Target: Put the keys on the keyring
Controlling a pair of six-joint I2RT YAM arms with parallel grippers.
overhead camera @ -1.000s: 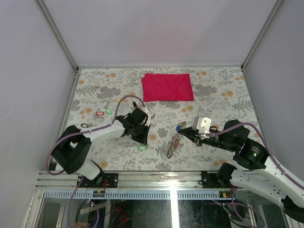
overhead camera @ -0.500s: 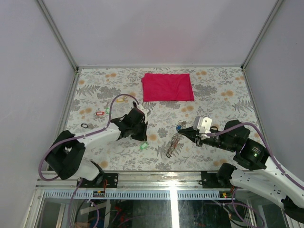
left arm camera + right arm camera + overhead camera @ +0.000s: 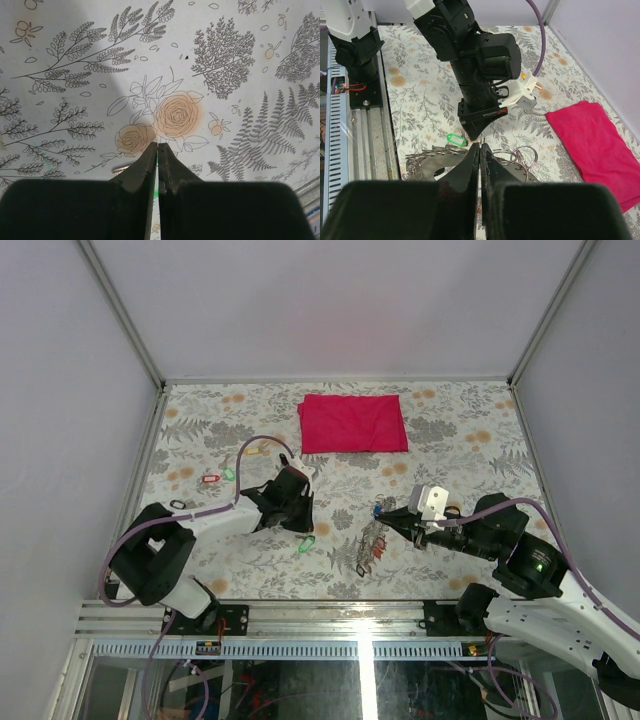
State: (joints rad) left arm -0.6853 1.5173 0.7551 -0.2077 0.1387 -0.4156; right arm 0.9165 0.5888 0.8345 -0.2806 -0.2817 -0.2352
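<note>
The keyring [image 3: 370, 543] hangs from the right gripper, well above the table [image 3: 470, 450], between the grippers, with open room behind up to the cloth [image 3: 352, 423] and grey walls [image 3: 330, 310]. The left gripper [image 3: 157, 146] has its fingers together, tip just beside a green key [image 3: 455, 139]. The right gripper [image 3: 480, 146] is likewise closed on the keyring.

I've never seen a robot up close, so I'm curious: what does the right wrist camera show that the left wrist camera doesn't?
Only the right wrist view shows the left arm reaching down, a whole green-tagged key by its tip, a tangle of metal rings and the red cloth. Only the left wrist view shows a close-up of the orange roses printed on the table cover. Both share that floral cover and a pair of dark fingers pressed together: the right fingers in one, the left fingers in the other.
</note>
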